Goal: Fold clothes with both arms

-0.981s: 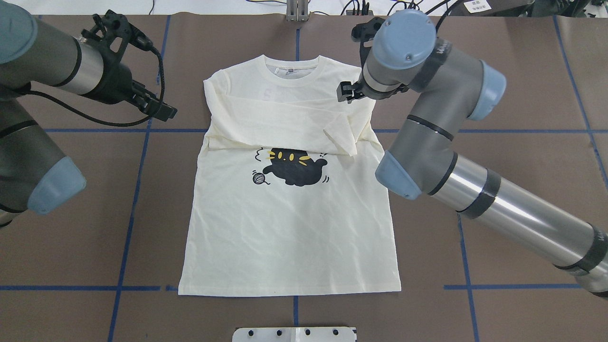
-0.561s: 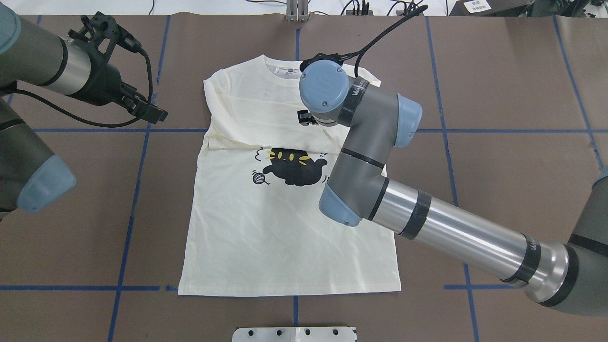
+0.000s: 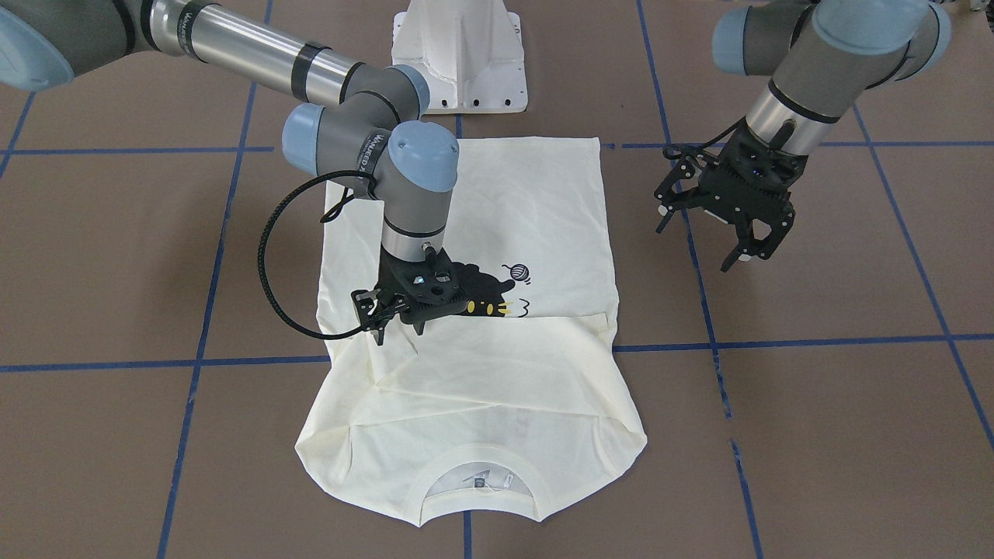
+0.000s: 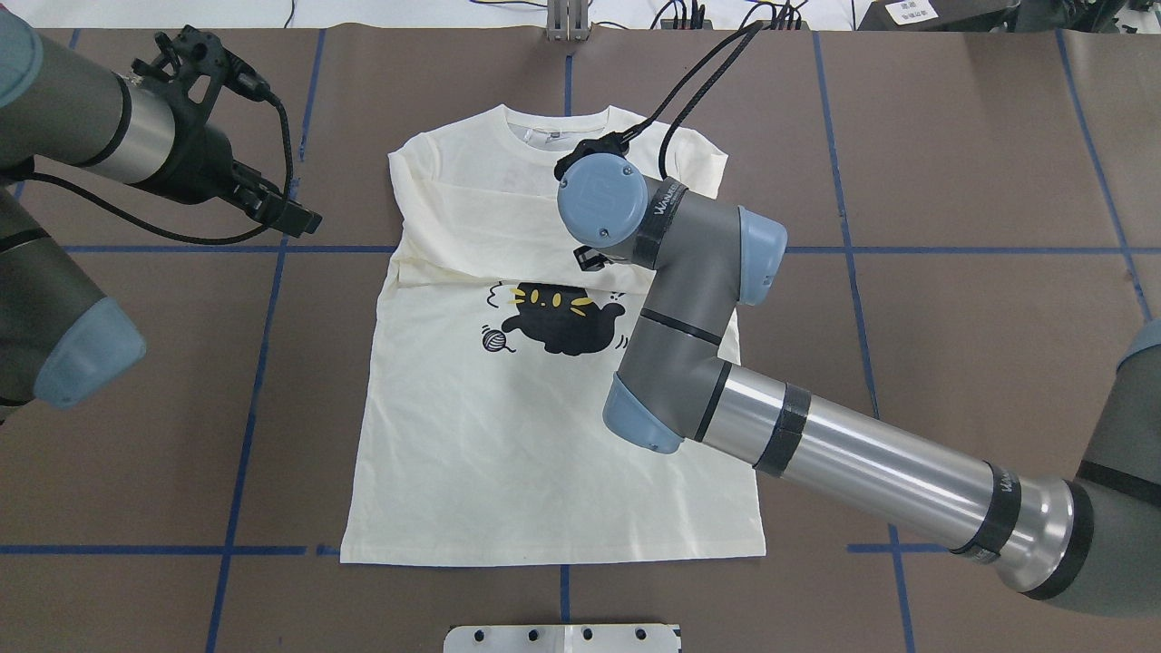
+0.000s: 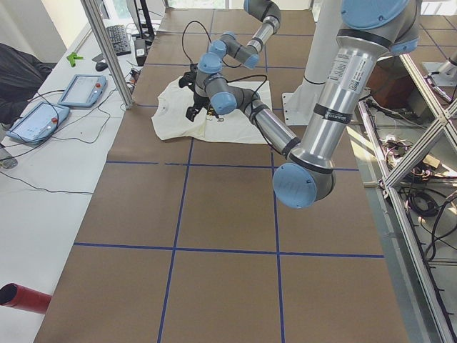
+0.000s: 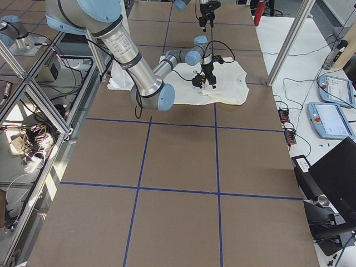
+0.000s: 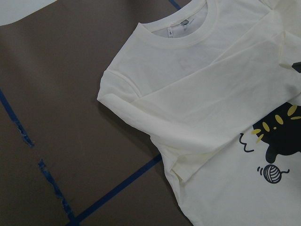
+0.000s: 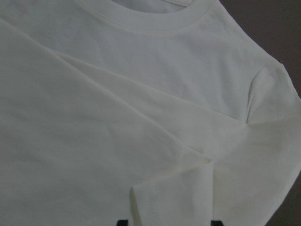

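The cream long-sleeved T-shirt (image 4: 544,435) lies flat on the brown table, cat print (image 4: 562,322) up, collar at the far side. Both sleeves are folded across the chest. My right gripper (image 3: 397,332) stands point-down just over the folded sleeve's cuff beside the cat print (image 3: 481,293); its jaws are apart and hold nothing. In the right wrist view the cuff (image 8: 174,188) lies between the two fingertips. My left gripper (image 3: 747,250) is open and empty, above bare table off the shirt's sleeve-side edge; it also shows in the overhead view (image 4: 299,218). The left wrist view shows the shirt's shoulder (image 7: 141,94).
The white pedestal base (image 3: 460,54) stands at the robot's edge of the table. Blue tape lines (image 4: 263,363) cross the brown table cover. Tablets (image 5: 82,89) and cables lie on the white bench beyond the far edge.
My right arm has swung from the shirt's right shoulder inward over the chest and lowered toward the folded sleeve's cuff. My left gripper has drawn back slightly.
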Controlling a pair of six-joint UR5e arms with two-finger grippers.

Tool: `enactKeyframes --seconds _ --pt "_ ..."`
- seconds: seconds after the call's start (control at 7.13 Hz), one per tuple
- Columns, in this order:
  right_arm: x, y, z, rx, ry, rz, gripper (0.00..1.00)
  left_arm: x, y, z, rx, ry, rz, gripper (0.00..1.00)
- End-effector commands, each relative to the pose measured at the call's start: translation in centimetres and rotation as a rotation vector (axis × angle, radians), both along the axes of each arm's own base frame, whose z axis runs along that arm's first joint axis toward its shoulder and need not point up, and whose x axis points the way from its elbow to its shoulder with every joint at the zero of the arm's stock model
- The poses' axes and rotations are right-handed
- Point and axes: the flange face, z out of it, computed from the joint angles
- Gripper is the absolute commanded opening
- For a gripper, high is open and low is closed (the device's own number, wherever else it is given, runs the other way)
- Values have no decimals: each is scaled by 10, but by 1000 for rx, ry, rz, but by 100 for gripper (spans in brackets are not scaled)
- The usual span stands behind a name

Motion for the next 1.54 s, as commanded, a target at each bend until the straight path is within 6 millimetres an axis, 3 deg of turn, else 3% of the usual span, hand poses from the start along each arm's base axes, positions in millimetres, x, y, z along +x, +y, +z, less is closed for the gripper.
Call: enactKeyframes --seconds 0.0,0.7,1.12,1.26,1.4 --pt "6 6 14 18 28 -44 61 1 -1 1 -6 0 -4 100" --pt "-3 23 14 51 44 -89 57 4 0 -1 -15 29 -16 100" --pt "-1 26 20 87 73 -68 24 3 0 -1 -15 30 -18 100" --pt "2 29 24 87 73 -69 23 3 1 -1 -15 30 -16 100" --pt "3 29 23 89 71 -68 12 3 0 -1 -15 30 -18 100"
